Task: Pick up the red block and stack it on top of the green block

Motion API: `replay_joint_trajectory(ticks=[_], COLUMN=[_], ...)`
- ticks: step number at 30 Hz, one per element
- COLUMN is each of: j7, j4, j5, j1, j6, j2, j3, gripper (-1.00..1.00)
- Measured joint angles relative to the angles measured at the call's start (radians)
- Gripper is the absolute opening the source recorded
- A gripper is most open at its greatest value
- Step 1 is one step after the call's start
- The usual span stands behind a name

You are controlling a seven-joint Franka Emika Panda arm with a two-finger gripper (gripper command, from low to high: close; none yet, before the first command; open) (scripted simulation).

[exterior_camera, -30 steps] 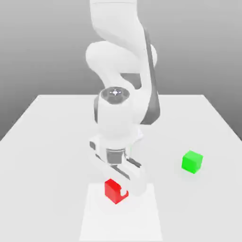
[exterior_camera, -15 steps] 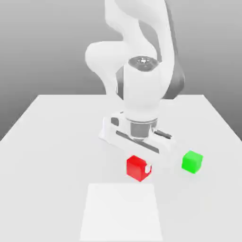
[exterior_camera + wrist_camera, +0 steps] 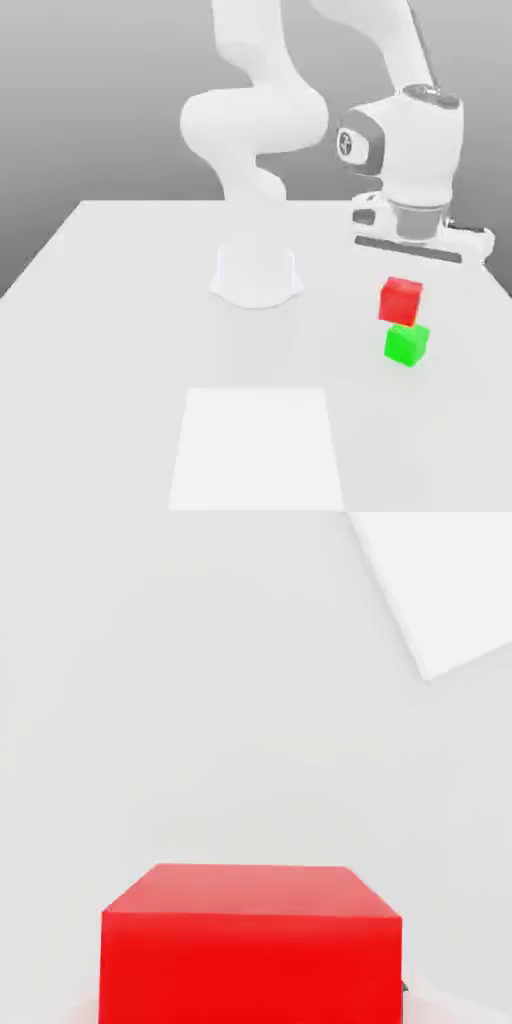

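Jaws closed on the red block [image 3: 401,298], held in the air just above the green block [image 3: 407,343] on the worktop [image 3: 130,300]; looks a rigid, light, smooth cube, best pinched on opposite flat faces; could slip.

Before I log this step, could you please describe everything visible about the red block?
The small, smooth, plain bright red cube looks like matte plastic with unmarked faces. It hangs level in the air under the white arm's tool, which is shut on it, just above the small bright green cube without touching it.
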Motion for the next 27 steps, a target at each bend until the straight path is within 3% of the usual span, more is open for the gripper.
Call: replay_joint_trajectory(ticks=[4, 27], j7=[0.041, 0.352], j4=[-0.007, -0.006], j5=[-0.013, -0.47], j1=[0.019, -0.28], j6=[0.007, 0.179], j2=[-0.002, 0.239], j3=[0.047, 0.215], gripper=[-1.0, -1.0])
